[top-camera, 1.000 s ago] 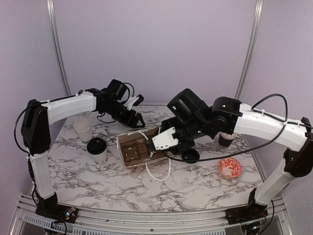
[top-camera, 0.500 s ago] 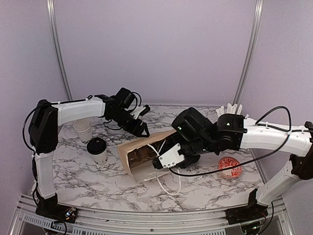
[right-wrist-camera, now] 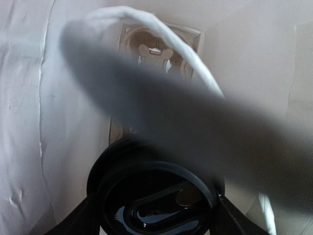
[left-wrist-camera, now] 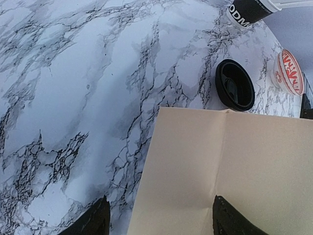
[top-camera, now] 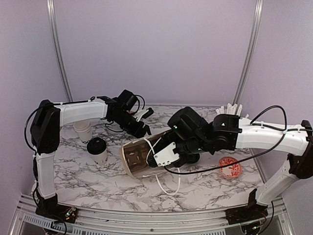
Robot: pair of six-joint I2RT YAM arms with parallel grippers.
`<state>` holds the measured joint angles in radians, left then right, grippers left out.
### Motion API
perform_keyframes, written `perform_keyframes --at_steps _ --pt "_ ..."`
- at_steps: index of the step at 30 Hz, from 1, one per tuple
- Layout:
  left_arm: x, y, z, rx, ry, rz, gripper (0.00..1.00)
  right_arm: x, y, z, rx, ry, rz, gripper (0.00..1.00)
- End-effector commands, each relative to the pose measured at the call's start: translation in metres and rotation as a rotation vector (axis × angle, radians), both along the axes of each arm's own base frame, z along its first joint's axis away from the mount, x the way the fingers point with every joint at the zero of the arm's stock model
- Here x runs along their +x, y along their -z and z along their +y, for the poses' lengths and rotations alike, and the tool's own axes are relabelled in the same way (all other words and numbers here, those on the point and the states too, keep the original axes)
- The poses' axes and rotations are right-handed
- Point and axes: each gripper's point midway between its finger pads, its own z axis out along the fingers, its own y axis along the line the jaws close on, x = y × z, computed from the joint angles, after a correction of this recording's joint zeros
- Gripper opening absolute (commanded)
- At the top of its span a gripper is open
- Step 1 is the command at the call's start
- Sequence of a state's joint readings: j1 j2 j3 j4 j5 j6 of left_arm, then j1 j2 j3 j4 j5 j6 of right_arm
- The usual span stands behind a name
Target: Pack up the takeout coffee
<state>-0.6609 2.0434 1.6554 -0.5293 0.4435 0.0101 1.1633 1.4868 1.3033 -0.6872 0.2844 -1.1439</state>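
Rounder-mouthed than before, the paper bag (left-wrist-camera: 234, 166) holds 1 lidded cup (right-wrist-camera: 155, 198) pinched by the right claw (right-wrist-camera: 154, 219); left claw (left-wrist-camera: 161, 221) spread

Lidded cup (top-camera: 97, 150): white, tapered, black lid on. It stands upright on the left of the marble table (top-camera: 205, 188).
Open cup (top-camera: 82, 129): white, no lid, upright, just behind the lidded one.
Third cup (right-wrist-camera: 154, 196): only its glossy black lid shows, clamped between the fingers of my right gripper (right-wrist-camera: 155, 218) at the mouth of the paper bag (right-wrist-camera: 254, 73). Body hidden, tilt unclear.
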Motion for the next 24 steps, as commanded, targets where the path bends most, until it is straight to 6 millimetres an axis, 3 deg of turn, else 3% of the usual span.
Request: perform_keyframes --at_steps 1,6,13,24 --pt "-0.026 0.004 -0.012 -0.009 0.063 0.062 0.73 -0.005 -0.012 0.002 0.034 0.026 0.041 0.42" --pt "-0.042 0.001 -0.023 -0.022 0.103 0.072 0.73 -0.012 -0.001 -0.007 0.02 0.026 0.067 0.41" --pt "-0.049 0.0 -0.027 -0.026 0.12 0.074 0.72 -0.019 0.016 -0.011 -0.005 0.025 0.109 0.41" --pt "-0.053 -0.005 -0.03 -0.032 0.132 0.064 0.72 -0.022 0.024 -0.019 -0.006 -0.003 0.081 0.4"
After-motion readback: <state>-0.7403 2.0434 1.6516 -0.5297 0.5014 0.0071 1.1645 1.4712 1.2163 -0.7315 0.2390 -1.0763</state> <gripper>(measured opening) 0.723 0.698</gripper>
